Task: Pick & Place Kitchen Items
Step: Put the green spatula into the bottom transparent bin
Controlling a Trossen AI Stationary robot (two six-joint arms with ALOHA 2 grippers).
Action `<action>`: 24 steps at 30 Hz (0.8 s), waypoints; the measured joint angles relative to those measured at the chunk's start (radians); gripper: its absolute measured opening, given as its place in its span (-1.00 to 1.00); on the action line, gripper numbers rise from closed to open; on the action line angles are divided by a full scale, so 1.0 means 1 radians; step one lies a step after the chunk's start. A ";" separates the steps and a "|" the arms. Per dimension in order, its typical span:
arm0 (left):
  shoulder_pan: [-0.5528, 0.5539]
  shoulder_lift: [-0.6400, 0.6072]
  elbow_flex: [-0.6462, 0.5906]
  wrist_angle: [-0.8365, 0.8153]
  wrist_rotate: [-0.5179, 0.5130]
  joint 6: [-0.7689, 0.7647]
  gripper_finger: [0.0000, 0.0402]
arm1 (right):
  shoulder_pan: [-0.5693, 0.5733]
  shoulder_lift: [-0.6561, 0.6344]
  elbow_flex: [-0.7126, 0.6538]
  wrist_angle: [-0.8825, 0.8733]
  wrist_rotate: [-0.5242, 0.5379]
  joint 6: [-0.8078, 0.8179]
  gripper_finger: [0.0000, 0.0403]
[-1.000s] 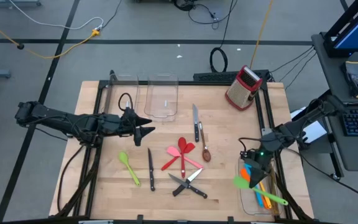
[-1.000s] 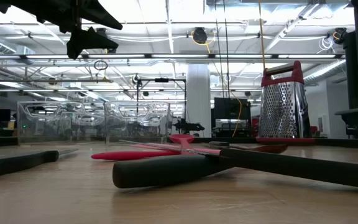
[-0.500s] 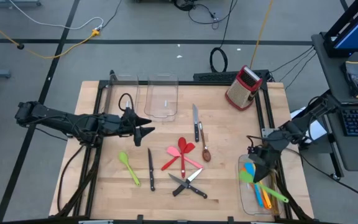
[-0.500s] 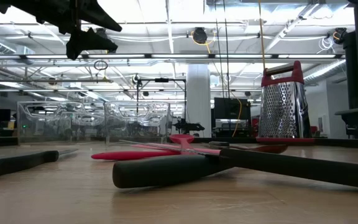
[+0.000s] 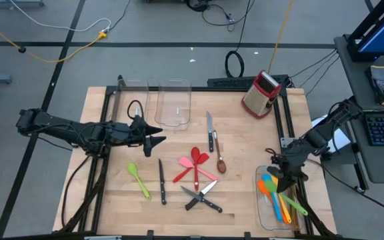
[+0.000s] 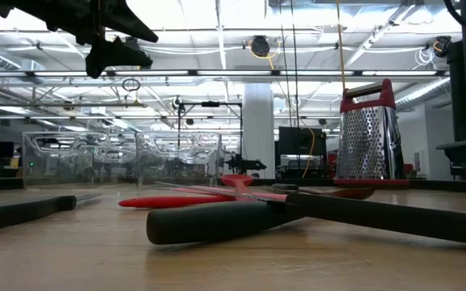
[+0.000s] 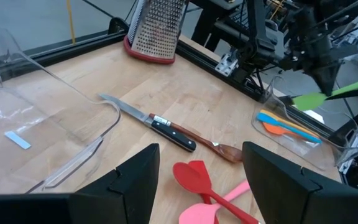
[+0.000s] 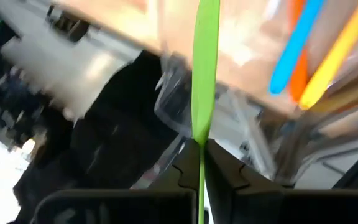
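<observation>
- Green spatula (image 5: 287, 197) clamped in right gripper (image 5: 286, 181), over the clear bin (image 5: 261, 208) (orange, blue, yellow utensils inside).
- Left gripper (image 5: 160, 141) hangs above the table (image 5: 245, 133), fingers apart.

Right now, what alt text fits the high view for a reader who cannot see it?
The right end effector holds a green spatula over a clear bin of utensils at the table's right edge. The left end effector hovers open above scattered knives and spatulas.
</observation>
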 joint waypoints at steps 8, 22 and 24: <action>0.000 0.000 0.000 -0.002 0.000 0.006 0.17 | 0.033 0.045 0.000 -0.106 0.081 -0.003 -1.00; 0.000 0.000 0.000 -0.002 -0.001 0.009 0.17 | 0.071 0.221 0.002 -0.130 0.178 -0.130 -1.00; 0.000 0.000 0.000 -0.002 -0.001 0.009 0.17 | 0.071 0.238 0.003 -0.133 0.176 -0.142 -1.00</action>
